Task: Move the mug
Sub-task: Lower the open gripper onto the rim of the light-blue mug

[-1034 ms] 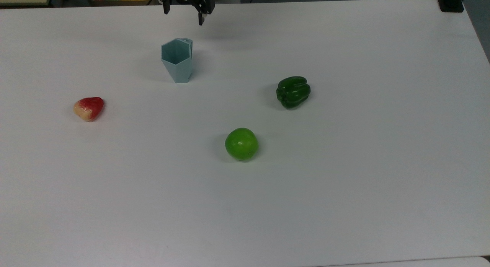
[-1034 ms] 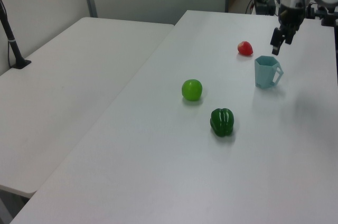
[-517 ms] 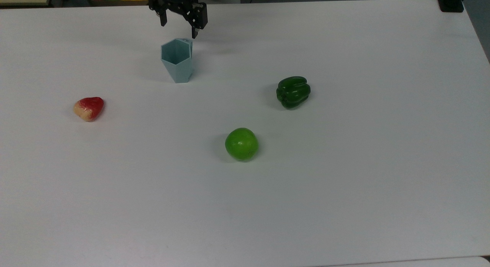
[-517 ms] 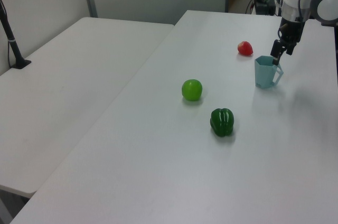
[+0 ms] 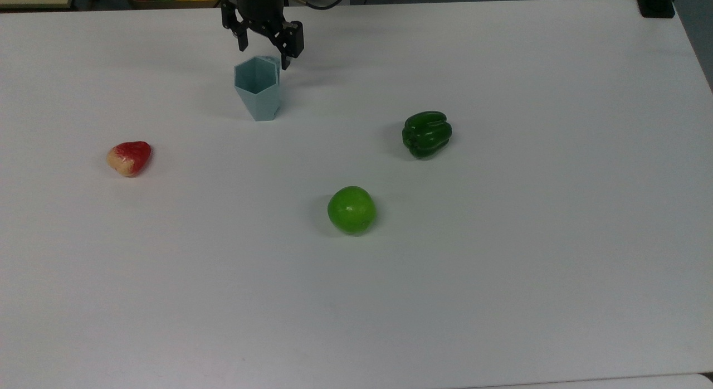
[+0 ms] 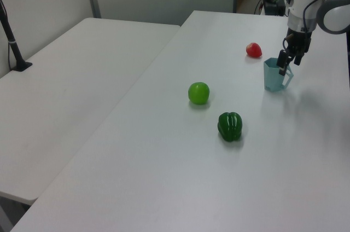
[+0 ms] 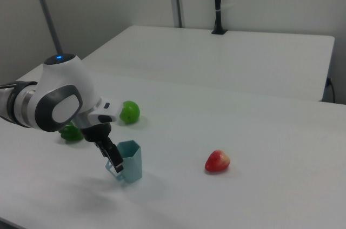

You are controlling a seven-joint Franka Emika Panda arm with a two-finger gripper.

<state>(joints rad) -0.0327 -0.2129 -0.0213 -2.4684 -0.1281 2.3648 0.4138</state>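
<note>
White table [image 5: 501, 300], mug [image 5: 257, 95] upright at the top view's upper left. Fingers [image 5: 242, 39] spread open, empty, straddling its far rim; I'd drop lower, then squeeze gently.

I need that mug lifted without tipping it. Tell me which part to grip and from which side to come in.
Probably best: grip the mug by its wall at the handle side, from above. It stands upright with its hexagonal mouth open, so one finger can go inside and one outside. The open gripper already hangs at that far edge in the top view, by the handle tab. The narrower base makes a sideways push risky.
</note>
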